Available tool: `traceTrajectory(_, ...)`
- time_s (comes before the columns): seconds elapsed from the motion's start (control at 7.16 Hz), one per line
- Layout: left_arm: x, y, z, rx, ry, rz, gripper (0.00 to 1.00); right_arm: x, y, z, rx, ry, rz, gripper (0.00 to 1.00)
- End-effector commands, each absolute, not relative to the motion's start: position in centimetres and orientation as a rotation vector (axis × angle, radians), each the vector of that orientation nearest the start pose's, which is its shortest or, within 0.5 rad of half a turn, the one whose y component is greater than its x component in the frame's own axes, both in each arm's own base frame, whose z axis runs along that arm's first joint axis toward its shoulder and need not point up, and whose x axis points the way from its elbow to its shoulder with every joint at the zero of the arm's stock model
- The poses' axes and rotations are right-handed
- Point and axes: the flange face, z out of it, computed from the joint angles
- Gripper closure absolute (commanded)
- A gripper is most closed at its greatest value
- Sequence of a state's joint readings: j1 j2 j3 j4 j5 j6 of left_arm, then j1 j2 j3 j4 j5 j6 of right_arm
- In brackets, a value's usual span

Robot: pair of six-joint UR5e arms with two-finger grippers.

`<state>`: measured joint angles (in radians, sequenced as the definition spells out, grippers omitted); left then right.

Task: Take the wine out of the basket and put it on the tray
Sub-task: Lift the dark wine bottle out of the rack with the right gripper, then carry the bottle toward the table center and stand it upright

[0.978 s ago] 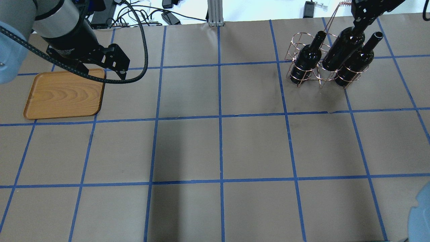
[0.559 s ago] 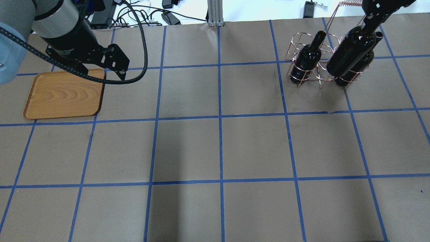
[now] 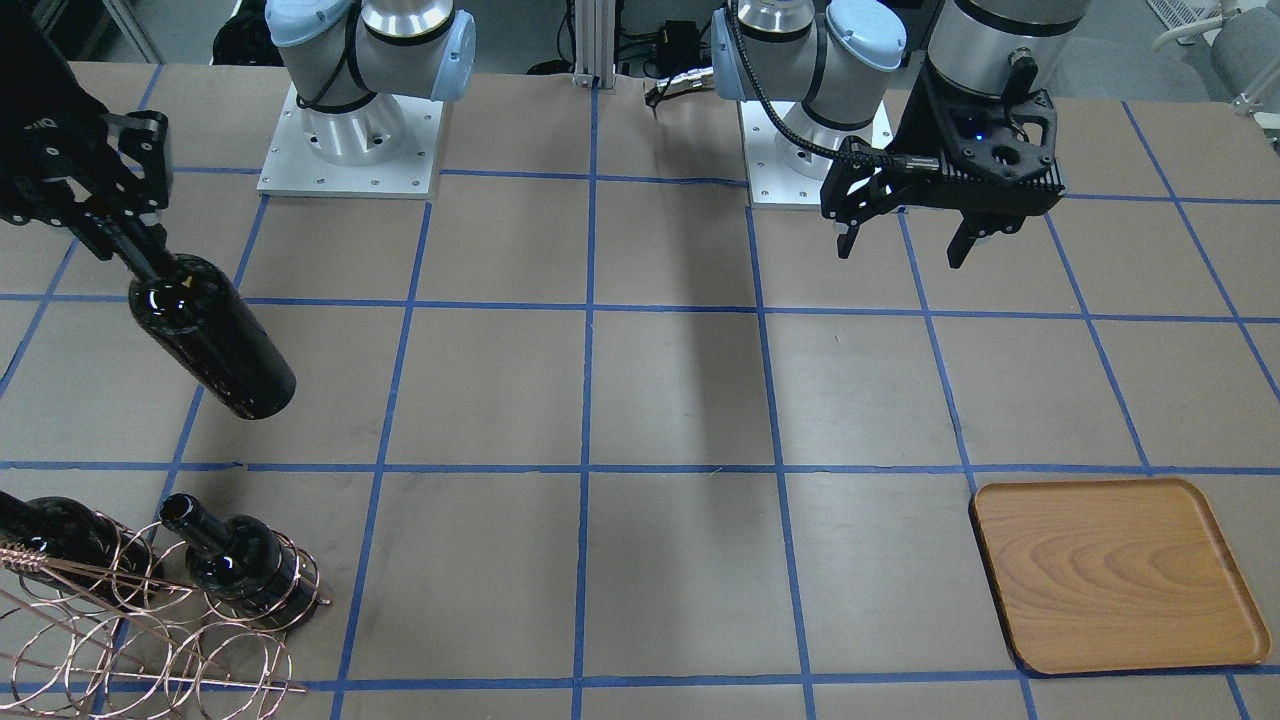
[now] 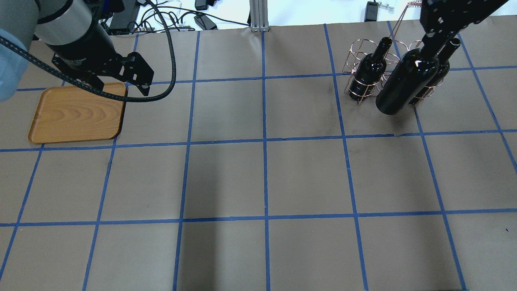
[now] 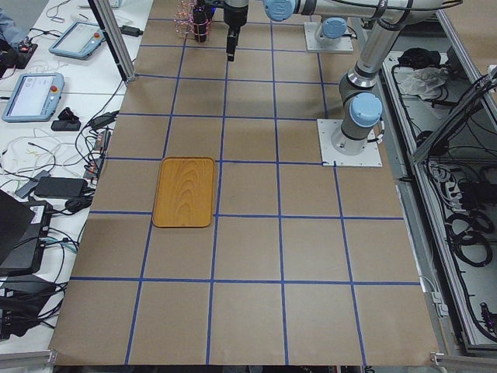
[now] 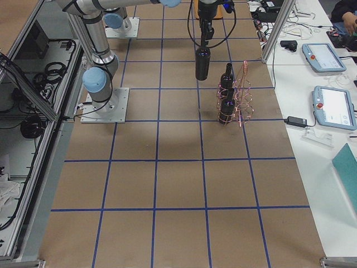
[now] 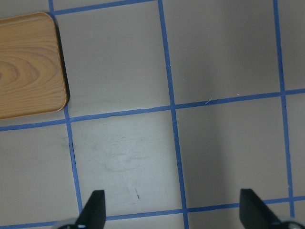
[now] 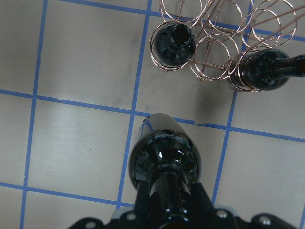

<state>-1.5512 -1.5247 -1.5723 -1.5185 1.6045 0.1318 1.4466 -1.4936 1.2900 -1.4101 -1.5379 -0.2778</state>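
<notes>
My wine bottle (image 4: 406, 83) hangs clear of the wire basket (image 3: 150, 640), just beside it above the surface. The right fingers (image 3: 112, 232) are clamped on its neck. It's glossy glass, so I judge it heavy, slick and breakable, and it may swing from a neck hold. The left fingers (image 3: 968, 245) are spread wide and empty near the wooden tray (image 3: 1110, 570).

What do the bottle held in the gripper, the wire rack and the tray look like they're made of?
The wine bottle looks like dark, nearly black glass: glossy, with sharp light reflections. The rack looks like thin metal wire with a shiny copper or rose-gold tone, possibly only a coating. The tray looks like wood or a wood-look laminate: light brown, visible grain, soft sheen.
</notes>
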Motion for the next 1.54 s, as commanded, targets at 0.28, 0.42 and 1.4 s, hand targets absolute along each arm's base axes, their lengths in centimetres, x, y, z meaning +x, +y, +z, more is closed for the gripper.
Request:
traceTrajectory(0.28,-11.5,-47.7,52.1,0.166,3.089,-0.144,0.00,25.0,-53.4,52.5,-0.052,3.083,-0.102,1.00)
traceTrajectory(0.42,-11.4,-47.6,52.3,0.163,3.089,-0.149,0.00,29.0,-52.5,50.7,-0.015,3.075,-0.110,1.00)
traceTrajectory(1.4,-10.3,-46.9,52.3,0.154,3.090,-0.119,0.00,45.0,-46.3,41.0,0.130,3.041,-0.124,1.00)
